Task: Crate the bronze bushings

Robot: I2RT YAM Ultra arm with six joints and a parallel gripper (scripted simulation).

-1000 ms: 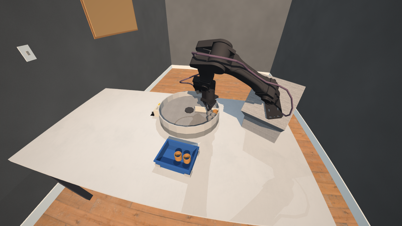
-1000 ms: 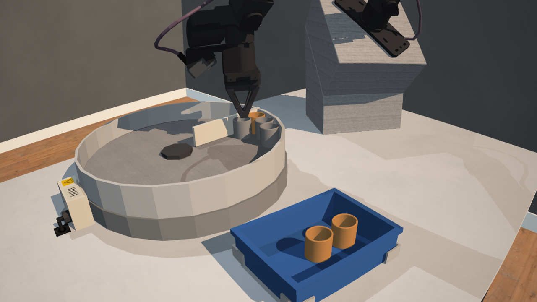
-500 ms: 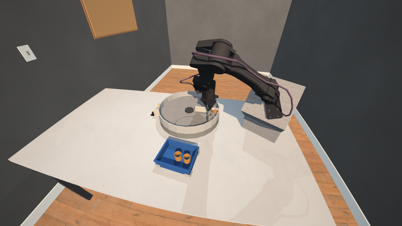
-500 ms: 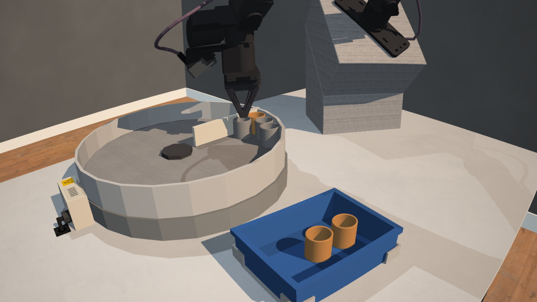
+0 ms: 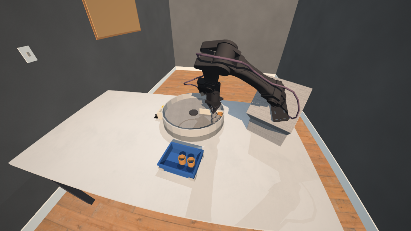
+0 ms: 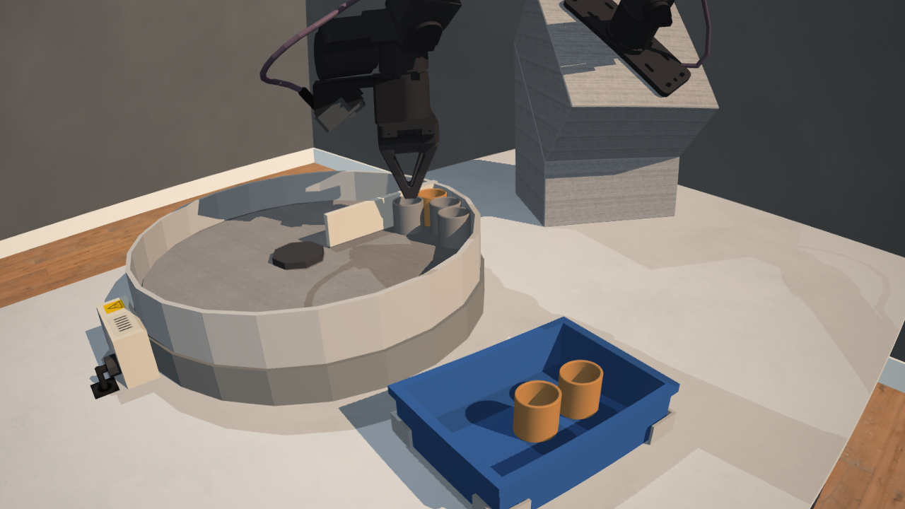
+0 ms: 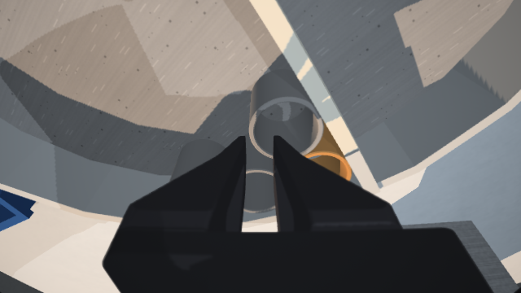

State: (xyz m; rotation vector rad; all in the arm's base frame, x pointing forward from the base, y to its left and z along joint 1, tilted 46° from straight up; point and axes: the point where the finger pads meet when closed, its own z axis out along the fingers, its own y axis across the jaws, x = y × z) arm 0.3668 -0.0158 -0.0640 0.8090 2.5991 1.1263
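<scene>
From here I see the black arm bent over the round turntable [image 5: 193, 132], its gripper [image 5: 213, 110] down by the grey bushings and one bronze bushing [image 5: 219, 114]. Nearer me, two orange bushings [image 5: 186, 160] stand in the blue crate [image 5: 164, 154].

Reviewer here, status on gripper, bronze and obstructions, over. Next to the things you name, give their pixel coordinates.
Gripper [image 5: 213, 111] [image 6: 411, 194] [image 7: 259, 146] nearly closed, empty. Last bronze bushing [image 5: 219, 113] [image 6: 434, 194] [image 7: 343, 168] on turntable [image 5: 193, 134] [image 6: 271, 341] [image 7: 163, 53]. Steel bushings [image 5: 214, 120] [image 6: 453, 227] [image 7: 258, 191] crowding it.
</scene>
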